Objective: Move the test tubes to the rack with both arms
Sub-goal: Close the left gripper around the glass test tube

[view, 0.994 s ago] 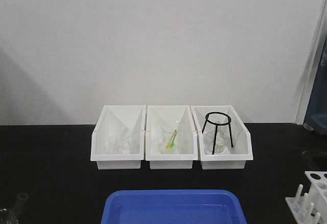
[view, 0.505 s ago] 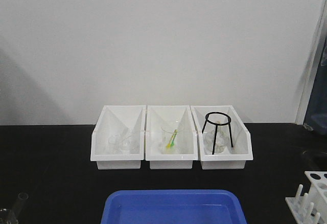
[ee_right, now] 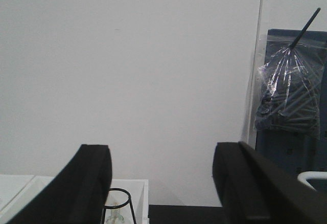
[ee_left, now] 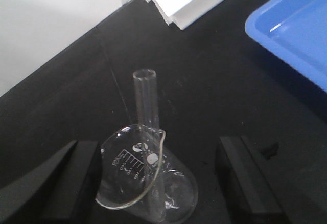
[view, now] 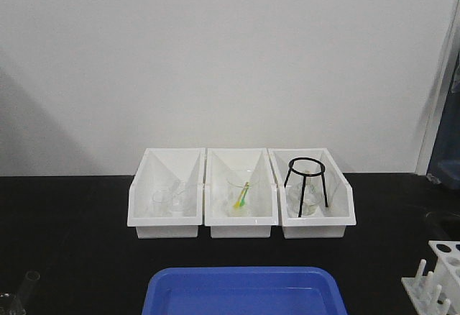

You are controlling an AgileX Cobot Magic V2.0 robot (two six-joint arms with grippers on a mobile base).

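Note:
One clear test tube (ee_left: 144, 101) leans upright in a glass beaker (ee_left: 127, 173) on the black table. My left gripper (ee_left: 156, 147) hangs open above them, one black finger (ee_left: 66, 183) on each side of the beaker, touching nothing. In the front view the same test tube (view: 30, 279) and beaker (view: 7, 303) show at the bottom left corner. The white rack (view: 435, 275), with holes and pegs, stands at the bottom right. My right gripper (ee_right: 162, 152) is open and empty, held high and facing the wall. Neither arm appears in the front view.
Three white bins (view: 241, 221) stand in a row at the back; the right one holds a black tripod stand (view: 306, 178). A blue tray (view: 244, 290) lies at the front middle, also in the left wrist view (ee_left: 296, 35). A plastic bag (ee_right: 291, 91) hangs far right.

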